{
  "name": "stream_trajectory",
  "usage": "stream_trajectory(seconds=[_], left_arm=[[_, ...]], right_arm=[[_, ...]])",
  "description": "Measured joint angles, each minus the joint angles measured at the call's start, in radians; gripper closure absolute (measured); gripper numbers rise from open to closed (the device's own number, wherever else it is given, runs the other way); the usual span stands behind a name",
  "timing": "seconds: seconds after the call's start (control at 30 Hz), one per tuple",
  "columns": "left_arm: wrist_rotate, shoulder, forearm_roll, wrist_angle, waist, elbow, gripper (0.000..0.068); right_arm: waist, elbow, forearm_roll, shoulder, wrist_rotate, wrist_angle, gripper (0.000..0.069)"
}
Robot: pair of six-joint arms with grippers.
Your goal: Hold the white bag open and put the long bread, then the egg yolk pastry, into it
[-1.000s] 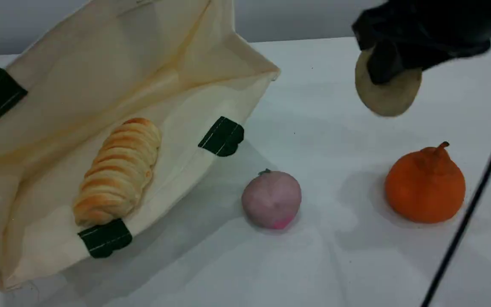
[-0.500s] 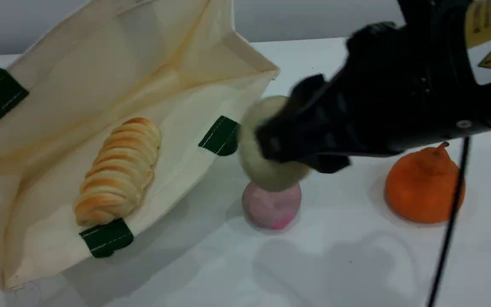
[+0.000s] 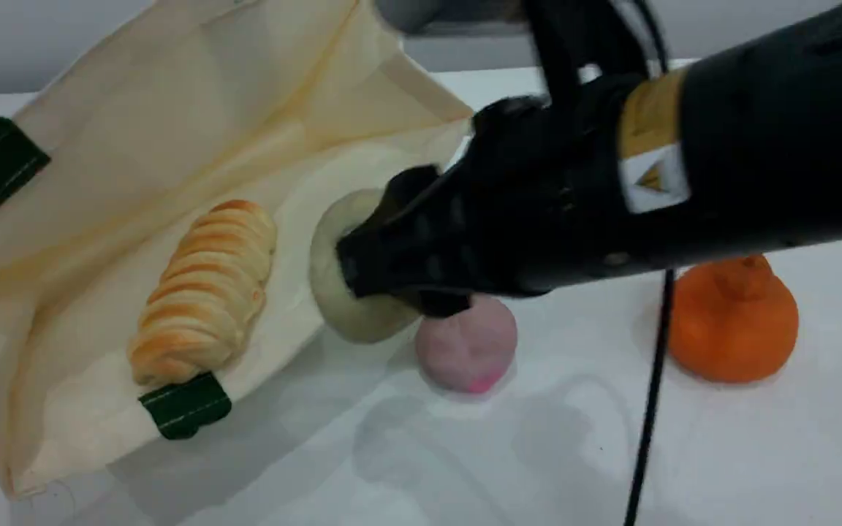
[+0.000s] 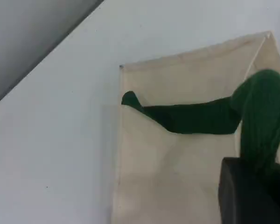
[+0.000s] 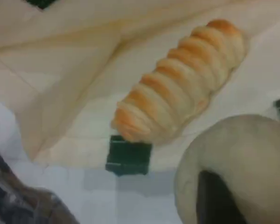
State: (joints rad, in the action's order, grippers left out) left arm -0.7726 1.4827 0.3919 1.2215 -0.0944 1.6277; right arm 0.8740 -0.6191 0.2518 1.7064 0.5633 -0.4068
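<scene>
The round beige egg yolk pastry point(image 3: 340, 292), pinched by the right tool point(image 3: 362, 274), is held at the cream-white canvas bag point(image 3: 194, 109)'s mouth; the ridged golden long bread point(image 3: 205, 292) lies inside, leftward. The left tool point(image 4: 252, 191) is clamped on the bag's dark green strap point(image 4: 200, 116).

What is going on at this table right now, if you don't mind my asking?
The left hand holds the white bag open by its green strap handle. The long bread already lies inside. The right hand grips the egg yolk pastry at the bag's mouth, not yet released. A pink ball and an orange fruit sit on the table.
</scene>
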Motion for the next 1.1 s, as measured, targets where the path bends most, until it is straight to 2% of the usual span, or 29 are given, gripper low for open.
stream_trajectory(seconds=[0.2, 0.4, 1.1], left_arm=[[0.0, 0.0, -0.003, 0.0, 0.0, 0.0, 0.0596], [0.0, 0.0, -0.003, 0.0, 0.0, 0.0, 0.0596], [0.002, 0.0, 0.0, 0.0, 0.0, 0.0, 0.0596]], right_arm=[[0.037, -0.097, 0.018, 0.062, 0.013, 0.005, 0.0448], [0.065, -0.198, 0.037, 0.125, 0.013, 0.076, 0.045], [0.066, -0.457, 0.074, 0.331, -0.004, 0.113, 0.045]])
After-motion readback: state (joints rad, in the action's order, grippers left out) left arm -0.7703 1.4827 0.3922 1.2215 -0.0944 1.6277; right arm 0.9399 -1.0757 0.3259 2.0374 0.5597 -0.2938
